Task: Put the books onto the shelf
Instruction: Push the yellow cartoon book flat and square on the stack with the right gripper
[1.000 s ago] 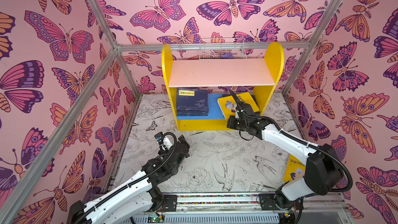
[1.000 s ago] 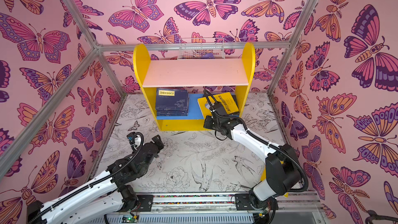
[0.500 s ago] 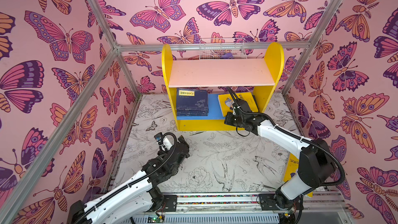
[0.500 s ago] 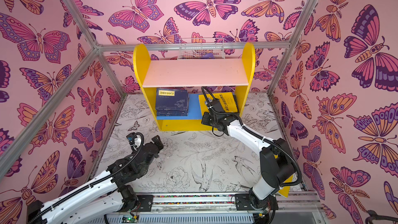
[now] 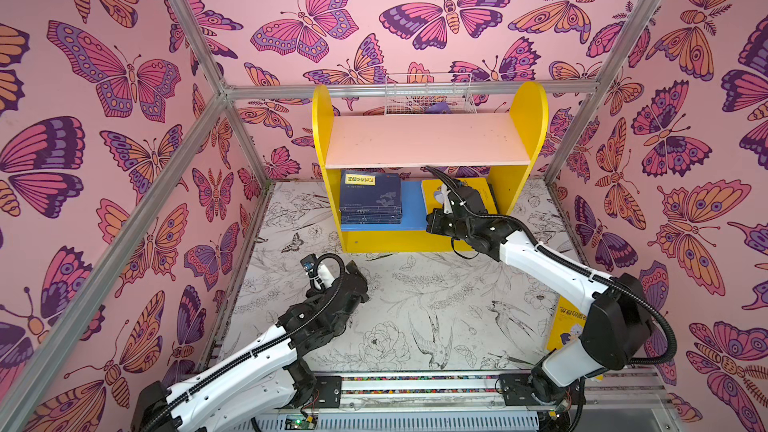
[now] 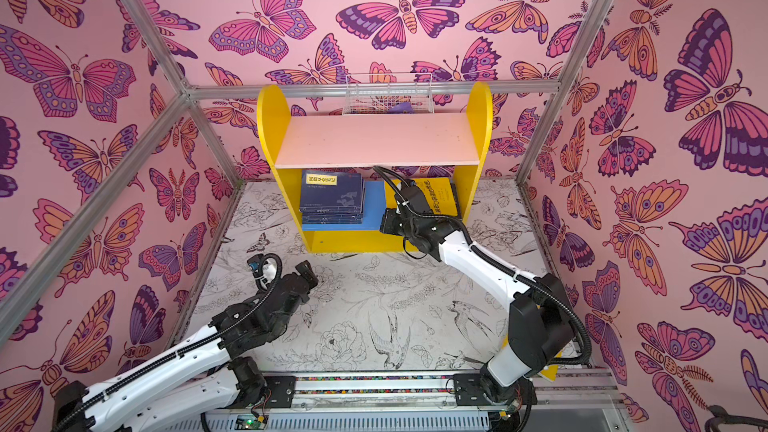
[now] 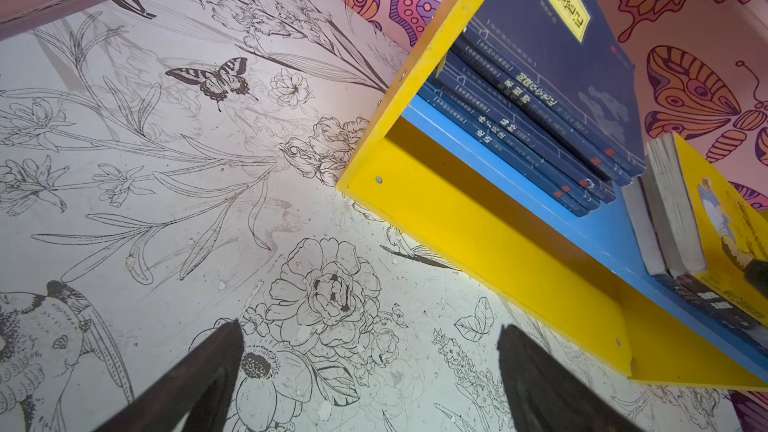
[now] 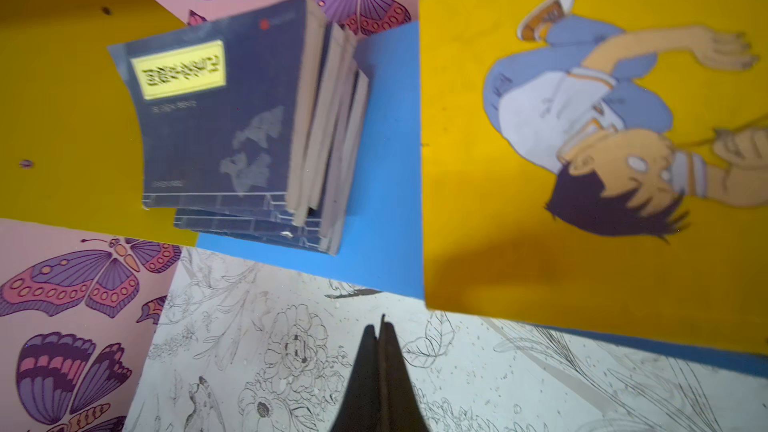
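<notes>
The shelf [image 5: 528,118] stands at the upper centre of both top views. The right hand [image 8: 380,326] is pressed fully shut with nothing between its fingers. It sits just in front of the blue lower board [image 5: 411,209], beside the near corner of the yellow book [image 8: 582,243]. The step looks like squaring that book deeper onto the board, since its near corner comes right up to the board's front edge.

To do this well, the closed fingertips should meet the book's front edge low and near its middle, so it slides straight instead of swivelling. The push should be gentle enough that the dark books [image 7: 706,305] under it do not shift. The wrist also has to keep below the pink upper board [image 5: 428,139].

The left hand [image 7: 370,328] is spread wide and empty over the table [image 5: 415,305], left of centre and well apart from the shelf.

- **Lower board:** it holds a navy stack [image 5: 370,197] on its left, with a yellow label on the top cover, and the yellow book on its dark pile at the right, with bare blue between the two piles.
- **Upper board:** it carries nothing.
- **Wire basket:** the white wire basket [image 5: 428,95] behind the shelf holds a small purple thing [image 5: 436,108], too small to identify.
- **Table:** one more yellow book [image 5: 567,322] lies at the lower right, partly hidden by the right arm, and probably goes next.
</notes>
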Robot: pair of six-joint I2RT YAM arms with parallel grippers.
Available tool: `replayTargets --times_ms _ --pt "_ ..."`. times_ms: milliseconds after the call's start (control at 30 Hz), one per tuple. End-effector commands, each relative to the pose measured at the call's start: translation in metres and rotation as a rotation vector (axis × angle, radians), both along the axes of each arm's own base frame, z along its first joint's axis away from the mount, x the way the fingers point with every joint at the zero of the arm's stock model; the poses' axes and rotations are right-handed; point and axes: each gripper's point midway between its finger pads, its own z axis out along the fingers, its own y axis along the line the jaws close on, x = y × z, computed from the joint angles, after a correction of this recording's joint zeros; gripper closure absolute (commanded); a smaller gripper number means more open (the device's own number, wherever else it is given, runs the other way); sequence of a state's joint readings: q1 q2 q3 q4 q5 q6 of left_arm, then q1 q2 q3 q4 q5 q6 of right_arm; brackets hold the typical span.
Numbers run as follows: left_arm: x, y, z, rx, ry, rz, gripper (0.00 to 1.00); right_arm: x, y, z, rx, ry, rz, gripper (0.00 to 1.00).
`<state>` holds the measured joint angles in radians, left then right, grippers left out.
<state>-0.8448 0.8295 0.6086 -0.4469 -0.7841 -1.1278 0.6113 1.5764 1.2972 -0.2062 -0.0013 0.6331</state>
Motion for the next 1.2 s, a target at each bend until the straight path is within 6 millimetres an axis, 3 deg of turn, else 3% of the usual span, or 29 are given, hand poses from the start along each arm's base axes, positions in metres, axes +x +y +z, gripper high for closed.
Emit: replayTargets --times_ms 0,200,300,567,700,800,900,967,1033,1167 --pt "-0.001 -0.002 0.005 0.004 0.007 -0.011 0.03 0.012 0.008 0.012 -0.011 -0.044 0.019 0.98" --pt "-0.001 -0.003 0.004 0.007 0.010 -0.013 0.03 0.040 0.028 -0.003 -0.042 -0.056 0.031 0.98" --pt "-0.001 -0.002 0.004 0.004 0.009 -0.012 0.03 0.049 0.027 -0.009 -0.091 -0.057 0.004 0.98" --pt "-0.002 -0.003 0.003 -0.005 0.012 -0.017 0.03 0.059 -0.015 -0.021 -0.210 -0.059 -0.210 0.98" --pt "-0.001 -0.006 0.001 -0.007 0.025 -0.025 0.03 0.061 -0.032 -0.018 -0.198 -0.066 -0.289 0.98" --pt "0.000 -0.008 0.001 -0.008 0.027 -0.030 0.03 0.060 -0.032 -0.008 -0.157 -0.096 -0.293 0.97" --pt "0.001 -0.010 0.003 0.004 0.028 -0.043 0.03 0.054 -0.023 0.011 -0.088 -0.152 -0.238 0.95" --pt "0.001 -0.012 0.004 0.008 0.030 -0.052 0.03 0.044 -0.027 0.025 -0.062 -0.177 -0.230 0.93" --pt "0.002 -0.013 0.004 0.017 0.033 -0.059 0.03 0.030 -0.040 0.040 -0.050 -0.194 -0.244 0.91" --pt "0.005 -0.019 0.005 0.035 0.037 -0.084 0.03 -0.007 -0.086 0.033 -0.113 -0.150 -0.322 0.85"
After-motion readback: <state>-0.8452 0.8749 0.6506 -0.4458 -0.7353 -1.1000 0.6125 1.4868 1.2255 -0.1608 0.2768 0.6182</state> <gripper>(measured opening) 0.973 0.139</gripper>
